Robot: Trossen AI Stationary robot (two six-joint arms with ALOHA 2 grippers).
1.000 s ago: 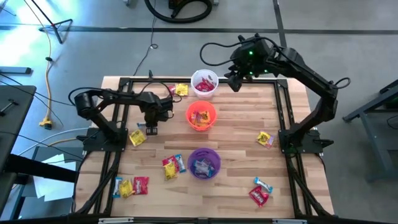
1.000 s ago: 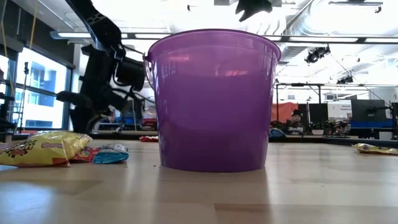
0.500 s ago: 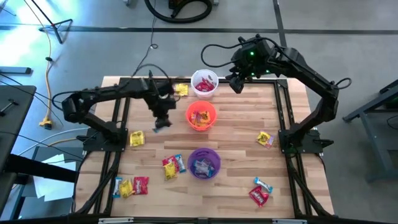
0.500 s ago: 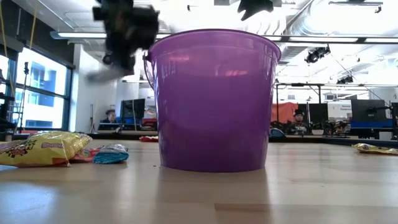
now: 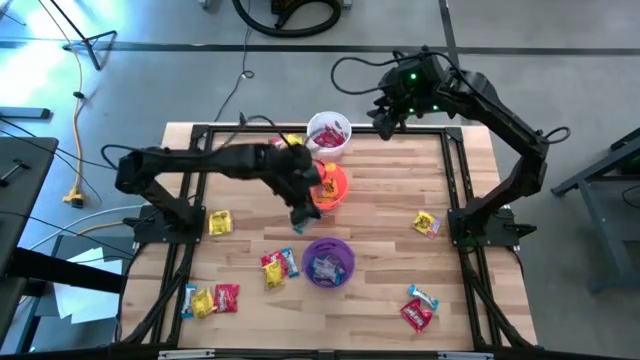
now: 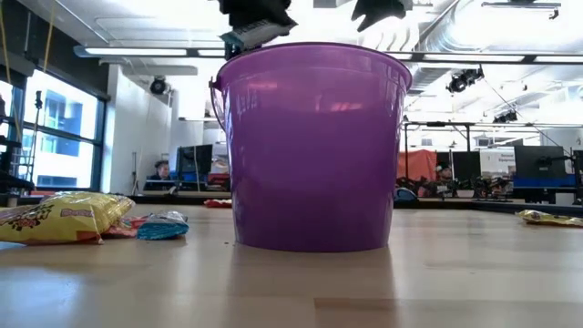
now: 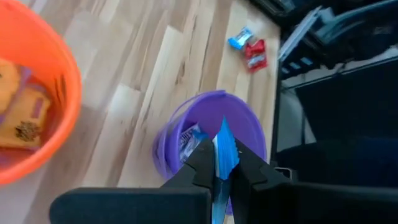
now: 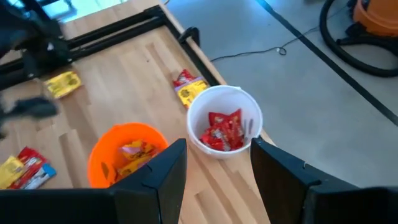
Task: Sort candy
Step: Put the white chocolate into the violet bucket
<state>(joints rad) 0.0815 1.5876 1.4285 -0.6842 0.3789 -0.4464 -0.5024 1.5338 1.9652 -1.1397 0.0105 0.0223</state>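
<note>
My left gripper (image 5: pixel 300 214) hangs over the table's middle, between the orange cup (image 5: pixel 325 186) and the purple cup (image 5: pixel 328 262), shut on a blue-white candy (image 7: pixel 225 149). In the left wrist view the purple cup (image 7: pixel 211 134) lies just beyond the fingers, with a blue candy inside. In the low view this gripper (image 6: pixel 255 23) is above the purple cup's rim (image 6: pixel 310 47). My right gripper (image 5: pixel 385 120) is open and hovers by the table's far edge, beside the white cup (image 5: pixel 329 134), which holds red candies. Loose candies lie flat on the table. My left gripper pinches the blue-white candy (image 7: pixel 224 142) between its two fingers. The wrapper stands edge-on, and one end sticks out past the fingertips (image 7: pixel 202 158). The fingers point down from above, and the candy is lifted clear of the table.
Loose candies lie at the left (image 5: pixel 219 222), near left (image 5: pixel 210 298), left of the purple cup (image 5: pixel 277 266), at the right (image 5: pixel 427 224), near right (image 5: pixel 419 307) and by the white cup (image 5: pixel 291 143). The orange cup (image 8: pixel 127 155) holds yellow candies. A black frame borders the table.
My left gripper has risen from the table's left side, holding the blue-white candy. It has swung right to the near side of the orange cup and toward the near edge, ending close to the purple cup. My right gripper has drifted slightly right along the far edge.
</note>
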